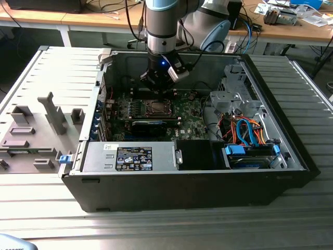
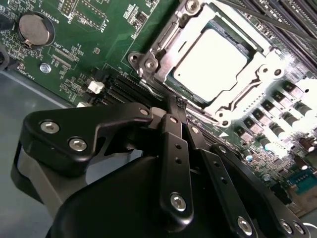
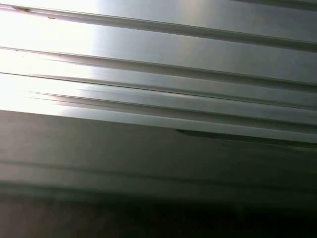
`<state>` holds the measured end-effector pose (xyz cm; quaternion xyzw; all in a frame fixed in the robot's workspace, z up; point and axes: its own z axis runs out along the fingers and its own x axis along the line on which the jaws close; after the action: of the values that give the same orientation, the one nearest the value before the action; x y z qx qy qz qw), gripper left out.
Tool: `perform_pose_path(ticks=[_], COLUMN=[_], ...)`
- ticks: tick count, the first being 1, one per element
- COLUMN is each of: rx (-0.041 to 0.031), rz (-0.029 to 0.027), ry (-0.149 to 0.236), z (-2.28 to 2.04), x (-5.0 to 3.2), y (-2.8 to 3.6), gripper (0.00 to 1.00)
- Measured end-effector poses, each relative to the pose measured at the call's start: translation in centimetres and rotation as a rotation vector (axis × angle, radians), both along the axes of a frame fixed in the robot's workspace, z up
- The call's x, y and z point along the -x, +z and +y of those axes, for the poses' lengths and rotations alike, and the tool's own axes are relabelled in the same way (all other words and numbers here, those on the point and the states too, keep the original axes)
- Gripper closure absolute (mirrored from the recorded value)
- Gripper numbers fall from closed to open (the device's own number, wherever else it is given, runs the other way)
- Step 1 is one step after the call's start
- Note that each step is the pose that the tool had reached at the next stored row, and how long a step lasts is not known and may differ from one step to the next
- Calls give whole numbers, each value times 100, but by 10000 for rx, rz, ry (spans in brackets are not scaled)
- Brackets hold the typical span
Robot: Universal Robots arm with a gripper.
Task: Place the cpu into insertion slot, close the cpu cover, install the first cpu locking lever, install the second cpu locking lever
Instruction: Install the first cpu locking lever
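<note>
second wrist view: gripper [image 2: 179,105] fingers pressed together, empty, at cpu cover [image 2: 163,52] edge; cpu [image 2: 210,59] seated.

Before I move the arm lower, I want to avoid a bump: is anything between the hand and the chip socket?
Nothing visible does. The hand hangs just beside the cover, which is closed over the chip, with black memory slots under the fingers.

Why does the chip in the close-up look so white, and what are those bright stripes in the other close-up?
In the second wrist view, strong light glares off the flat silvery metal top of the square cpu, washing it out, with the shiny silver-grey cpu cover framing it; the black hand in front looks soft. In the first wrist view, ribbed grey metal is overexposed on one side and fades into shadow.
</note>
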<state>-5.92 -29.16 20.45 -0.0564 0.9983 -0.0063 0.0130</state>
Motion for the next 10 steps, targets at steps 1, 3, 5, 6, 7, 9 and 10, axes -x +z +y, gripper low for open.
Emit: perform_pose_path(ticks=[1, 3, 5, 6, 7, 9, 10], rx=[2, 4, 2, -11, -5, -2, -3], rz=[1, 3, 0, -8, -1, 0, 1], ry=[0, -1, 0, 1, 0, -1, 0], z=[0, -2, -5, -4, -6, -8, -7], x=[-9, -18, -26, -31, -36, -44, -44], y=[-6, -13, -19, -25, -27, -28, -28], gripper=[89, 89, 89, 89, 89, 89, 89])
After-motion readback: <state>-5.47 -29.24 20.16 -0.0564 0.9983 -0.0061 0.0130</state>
